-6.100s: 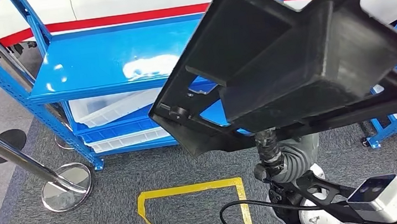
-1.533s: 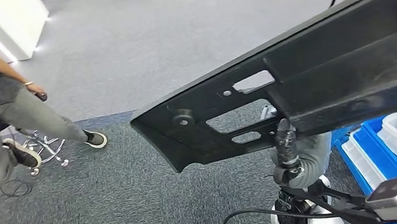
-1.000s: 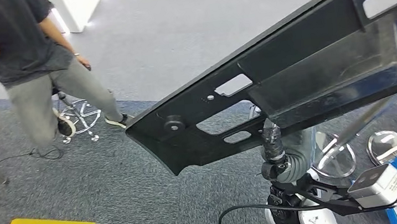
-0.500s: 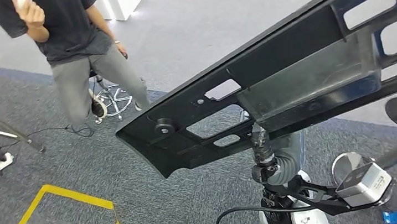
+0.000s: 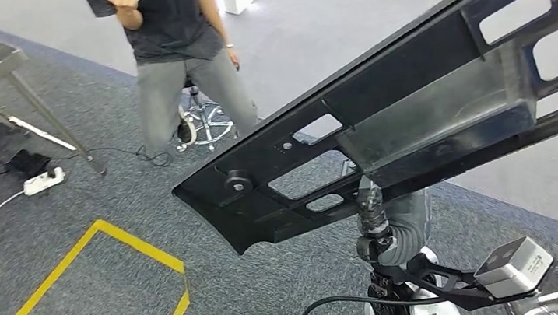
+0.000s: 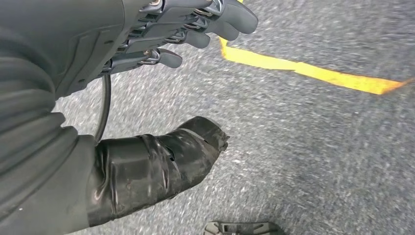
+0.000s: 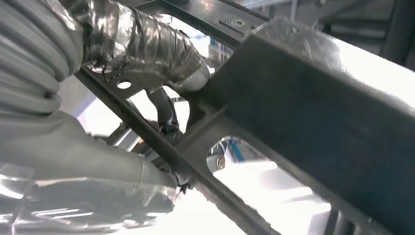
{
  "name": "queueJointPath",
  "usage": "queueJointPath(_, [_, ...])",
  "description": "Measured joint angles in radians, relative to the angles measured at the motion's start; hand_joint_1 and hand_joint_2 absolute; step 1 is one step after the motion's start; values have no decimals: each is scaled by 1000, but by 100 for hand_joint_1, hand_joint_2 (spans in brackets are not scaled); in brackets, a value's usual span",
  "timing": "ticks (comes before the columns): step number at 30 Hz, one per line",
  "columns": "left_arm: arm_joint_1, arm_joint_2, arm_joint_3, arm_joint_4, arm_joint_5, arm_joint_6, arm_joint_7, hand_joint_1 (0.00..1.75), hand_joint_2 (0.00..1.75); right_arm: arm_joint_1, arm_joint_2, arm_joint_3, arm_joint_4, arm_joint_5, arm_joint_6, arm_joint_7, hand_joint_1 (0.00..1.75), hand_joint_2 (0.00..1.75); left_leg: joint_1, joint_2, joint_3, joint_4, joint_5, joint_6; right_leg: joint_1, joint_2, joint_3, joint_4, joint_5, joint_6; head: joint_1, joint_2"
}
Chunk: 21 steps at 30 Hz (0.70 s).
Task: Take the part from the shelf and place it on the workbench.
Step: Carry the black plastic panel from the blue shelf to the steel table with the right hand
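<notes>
One large black part point(image 5: 411, 104) is held up over grey carpet point(image 5: 69, 203) by the right hand point(image 7: 147, 54) clamped on its frame, while the left hand point(image 6: 161, 34) hangs empty, fingers loosely apart.

The part point(image 5: 411, 104) is black, the carpet point(image 5: 71, 218) speckled grey, its tape outline point(image 5: 141, 254) yellow.
</notes>
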Motion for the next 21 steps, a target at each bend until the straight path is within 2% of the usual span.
queueJointPath(1, [1,0,0,0,0,2,1,0,175,-2,0,0,1,-5,-4,-5,175,175,1,-16,0,7,-4,-4,-4,20,22,-62,39,0,1,0])
queueJointPath(2, [0,0,0,0,-1,4,2,0,175,-4,1,0,3,-12,-6,-12,175,175,1,-29,-4,15,-9,-8,-9,51,44,-119,64,-1,1,0])
queueJointPath(3, [0,0,0,0,-1,8,2,0,175,-6,2,0,5,-19,-8,-20,175,175,3,-42,-10,21,-11,-14,-12,77,59,-158,77,-2,2,0])
queueJointPath(4, [0,0,0,0,0,11,2,0,175,-8,4,0,8,-24,-9,-26,175,175,5,-54,-17,25,-12,-20,-12,96,66,-175,77,-5,2,0])
queueJointPath(5, [0,0,0,0,0,14,3,0,175,-10,7,0,10,-27,-10,-30,175,175,7,-66,-23,26,-10,-27,-10,99,68,-179,74,-9,2,0])
queueJointPath(6, [1,1,0,0,0,15,5,0,175,-13,10,0,12,-29,-10,-33,175,175,9,-79,-27,24,-8,-34,-10,87,71,-182,75,-15,2,0])
queueJointPath(7, [3,2,0,0,0,16,8,0,175,-16,12,0,13,-30,-11,-35,175,175,9,-75,-28,26,-9,-39,-11,75,76,-187,76,-20,2,0])
queueJointPath(8, [4,3,0,0,0,16,11,0,175,-20,16,0,15,-31,-13,-37,175,175,7,-54,-34,39,-15,-45,-13,60,83,-193,76,-27,-3,0])
queueJointPath(9, [4,4,0,0,-1,16,14,0,175,-22,19,0,15,-32,-14,-39,175,175,4,-22,-49,70,-30,-50,-16,44,90,-198,76,-33,-7,0])
queueJointPath(10, [2,3,0,0,-1,15,16,0,175,-23,21,0,16,-33,-16,-40,175,175,4,17,-75,122,-53,-55,-15,27,96,-200,74,-39,-12,0])
queueJointPath(11, [0,3,0,0,-2,15,16,0,175,-23,22,0,18,-33,-17,-41,175,175,6,44,-112,187,-80,-61,-13,10,100,-201,70,-43,-16,0])
queueJointPath(12, [-1,3,0,0,-2,15,17,0,175,-23,23,0,20,-33,-17,-41,175,175,9,57,-147,248,-101,-64,-11,-7,102,-201,67,-44,-16,0])
queueJointPath(13, [-1,3,0,0,-2,14,17,0,175,-23,24,0,22,-33,-17,-41,175,175,11,63,-172,287,-108,-67,-11,-23,104,-201,64,-45,-16,0])
queueJointPath(14, [0,3,0,0,-2,14,17,0,175,-23,25,0,24,-33,-17,-41,175,175,13,66,-177,288,-96,-68,-10,-38,107,-201,61,-43,-16,0])
queueJointPath(15, [1,3,0,0,-2,14,18,0,175,-23,26,0,25,-33,-17,-41,175,175,14,72,-159,249,-67,-68,-10,-51,112,-201,57,-42,-16,0])
queueJointPath(16, [2,3,0,0,-2,14,18,0,175,-24,27,0,25,-33,-17,-41,175,175,13,86,-124,180,-29,-65,-10,-65,118,-201,52,-39,-17,0])
queueJointPath(18, [0,4,0,0,-2,14,19,0,175,-26,29,0,25,-33,-17,-41,175,175,3,121,-59,57,14,-52,-5,-86,128,-201,42,-29,-16,0])
queueJointPath(19, [-1,4,0,0,-2,14,19,0,175,-27,30,0,26,-33,-17,-41,175,175,-2,131,-44,27,18,-45,-3,-95,132,-202,39,-23,-15,0])
queueJointPath(20, [-2,4,0,0,-2,13,17,0,175,-28,30,0,27,-33,-17,-41,175,175,-6,129,-43,21,12,-38,-1,-103,135,-205,36,-17,-13,0])
queueJointPath(21, [-1,4,0,0,-2,12,15,0,175,-30,31,0,28,-33,-17,-41,175,175,-7,117,-43,18,12,-32,0,-112,140,-209,34,-11,-12,0])
